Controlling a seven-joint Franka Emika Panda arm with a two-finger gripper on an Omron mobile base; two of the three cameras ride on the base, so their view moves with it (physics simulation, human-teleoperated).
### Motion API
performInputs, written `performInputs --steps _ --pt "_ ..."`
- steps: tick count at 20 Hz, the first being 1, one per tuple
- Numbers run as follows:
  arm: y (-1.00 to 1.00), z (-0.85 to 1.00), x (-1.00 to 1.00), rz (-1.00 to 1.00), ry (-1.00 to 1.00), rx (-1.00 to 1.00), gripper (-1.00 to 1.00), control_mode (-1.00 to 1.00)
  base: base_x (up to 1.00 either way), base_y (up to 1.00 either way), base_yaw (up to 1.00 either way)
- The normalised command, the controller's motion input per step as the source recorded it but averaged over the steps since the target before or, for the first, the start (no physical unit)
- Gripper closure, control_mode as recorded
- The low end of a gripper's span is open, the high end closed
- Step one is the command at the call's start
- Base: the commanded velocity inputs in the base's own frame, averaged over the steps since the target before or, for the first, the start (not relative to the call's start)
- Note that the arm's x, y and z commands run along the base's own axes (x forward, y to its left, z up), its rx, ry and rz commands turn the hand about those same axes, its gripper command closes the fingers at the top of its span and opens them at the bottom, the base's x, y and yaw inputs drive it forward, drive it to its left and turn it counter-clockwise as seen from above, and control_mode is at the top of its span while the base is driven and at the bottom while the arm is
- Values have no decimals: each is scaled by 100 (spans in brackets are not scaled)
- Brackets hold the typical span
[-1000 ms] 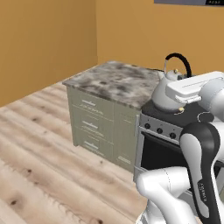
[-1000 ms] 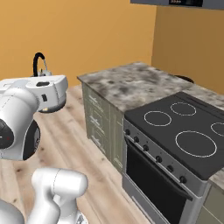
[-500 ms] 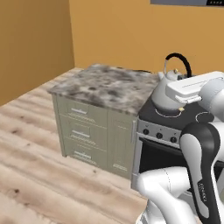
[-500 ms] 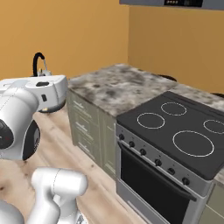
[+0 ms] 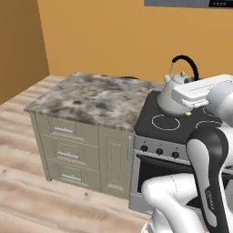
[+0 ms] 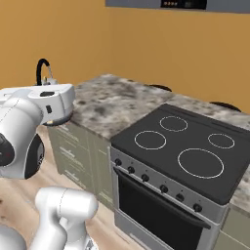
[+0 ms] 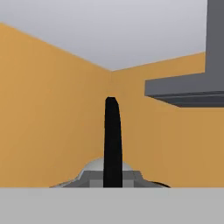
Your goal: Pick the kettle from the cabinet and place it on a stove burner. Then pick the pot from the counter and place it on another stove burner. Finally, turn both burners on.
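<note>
My gripper point(image 5: 191, 91) is shut on the small silver kettle point(image 5: 172, 97), with its fingers hidden behind the white hand. The kettle hangs in the air in front of the counter point(image 5: 93, 100), short of the stove. Its arched black handle point(image 6: 41, 70) rises above the hand, and stands upright in the middle of the hand view point(image 7: 113, 144). The black cooktop point(image 6: 195, 183) carries several white burner rings, one front left point(image 6: 150, 139) and a large one front right point(image 6: 200, 162). Two dark low rims point(image 6: 160, 88) lie at the counter's back; I cannot tell which is the pot. The cabinet is under the counter.
Black knobs point(image 6: 146, 178) run along the stove front above the oven door. Drawer fronts point(image 5: 66, 152) sit under the counter. A grey hood point(image 6: 166, 4) hangs over the stove on the orange wall. Wooden floor point(image 5: 27, 191) lies open to the left.
The whole picture has shifted: the base has moved, bringing the stove and counter closer and more central. The kettle keeps its place at the hand.
</note>
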Motion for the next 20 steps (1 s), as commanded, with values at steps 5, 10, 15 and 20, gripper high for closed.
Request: performInputs --steps 5,10,15,20 --pt "0 0 0 0 0 0 100 100 59 4 -33" --pt "0 0 0 0 0 0 100 100 56 11 -34" --pt "0 0 0 0 0 0 100 100 54 19 -35" --pt "0 0 0 0 0 0 100 100 54 38 -37"
